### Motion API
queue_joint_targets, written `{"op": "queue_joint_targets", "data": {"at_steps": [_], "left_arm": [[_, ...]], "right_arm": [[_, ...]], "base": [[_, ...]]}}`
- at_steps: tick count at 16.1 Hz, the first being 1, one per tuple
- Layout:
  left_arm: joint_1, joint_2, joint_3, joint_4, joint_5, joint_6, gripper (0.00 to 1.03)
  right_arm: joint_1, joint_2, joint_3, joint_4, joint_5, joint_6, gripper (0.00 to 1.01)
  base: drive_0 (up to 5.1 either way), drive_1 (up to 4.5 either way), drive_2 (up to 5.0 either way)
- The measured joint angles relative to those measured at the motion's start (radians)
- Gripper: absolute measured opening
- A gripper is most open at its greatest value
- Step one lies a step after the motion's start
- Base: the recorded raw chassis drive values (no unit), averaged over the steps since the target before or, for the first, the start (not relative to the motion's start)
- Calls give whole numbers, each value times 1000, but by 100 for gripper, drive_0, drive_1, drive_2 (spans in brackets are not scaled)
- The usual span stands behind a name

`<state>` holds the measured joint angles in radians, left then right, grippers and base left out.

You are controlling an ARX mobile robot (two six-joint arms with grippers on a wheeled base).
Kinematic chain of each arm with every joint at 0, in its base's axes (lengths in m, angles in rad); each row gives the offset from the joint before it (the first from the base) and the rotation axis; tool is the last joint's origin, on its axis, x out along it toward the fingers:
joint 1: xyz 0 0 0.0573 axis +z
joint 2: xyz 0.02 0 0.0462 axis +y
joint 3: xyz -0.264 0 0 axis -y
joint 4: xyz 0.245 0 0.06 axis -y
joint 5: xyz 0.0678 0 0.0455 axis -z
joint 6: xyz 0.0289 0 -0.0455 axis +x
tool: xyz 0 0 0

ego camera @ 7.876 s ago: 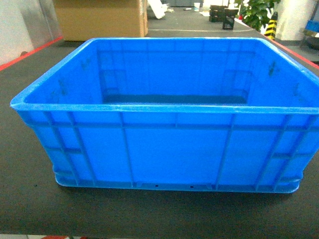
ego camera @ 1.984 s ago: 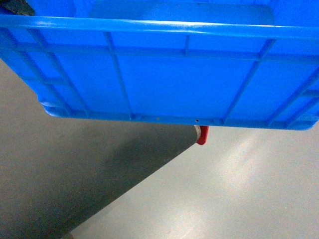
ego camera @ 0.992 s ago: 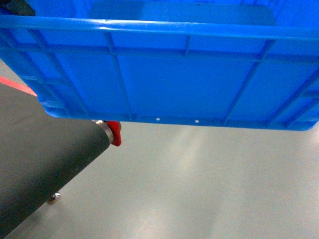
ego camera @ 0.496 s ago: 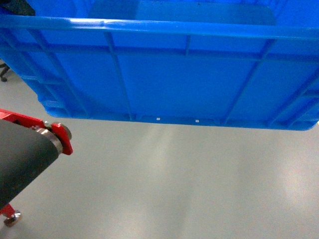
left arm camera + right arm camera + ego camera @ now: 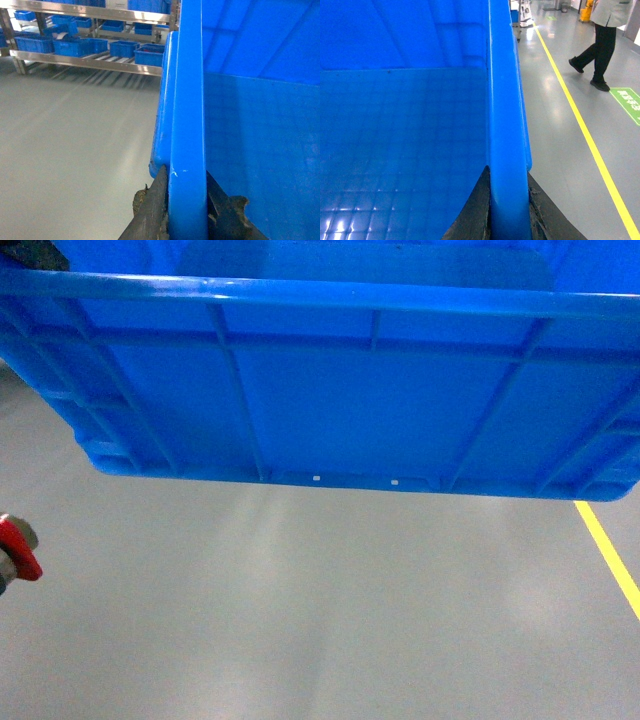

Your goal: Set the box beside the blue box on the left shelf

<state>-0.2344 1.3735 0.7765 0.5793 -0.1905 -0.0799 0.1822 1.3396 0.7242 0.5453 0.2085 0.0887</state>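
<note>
The box [image 5: 330,390], a large bright-blue ribbed crate, hangs in the air and fills the top of the head view over bare floor. My left gripper [image 5: 186,172] is shut on its left wall rim [image 5: 190,100], one dark finger on each side. My right gripper [image 5: 508,172] is shut the same way on the right wall rim [image 5: 505,100]. The box's smooth inside [image 5: 400,150] holds nothing. Far off in the left wrist view stands a silvery steel rack with roller tracks, the left shelf [image 5: 90,62], carrying several small blue boxes [image 5: 75,46].
Grey floor [image 5: 320,620] lies below the box. A yellow line [image 5: 610,550] runs along the right, with a green floor mark [image 5: 627,102] beyond it. A person [image 5: 600,45] walks at the far right. A red frame end [image 5: 15,550] shows at the left edge.
The box stood on the black table and is now held aloft. The table and red frame slid left almost out of view, and the yellow line came in at the right.
</note>
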Motion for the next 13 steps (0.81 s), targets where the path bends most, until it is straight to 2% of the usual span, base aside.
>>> {"op": "queue_joint_targets", "data": {"at_steps": [4,13], "left_arm": [[0,0,0,0,0,0,10],[-3,-2,0,-2,0,-3,9]], "right_arm": [[0,0,0,0,0,0,9],[0,-4,0,-1,4,-4,9]], "base": [[-149,-149,-149],[-1,407,-408]]}}
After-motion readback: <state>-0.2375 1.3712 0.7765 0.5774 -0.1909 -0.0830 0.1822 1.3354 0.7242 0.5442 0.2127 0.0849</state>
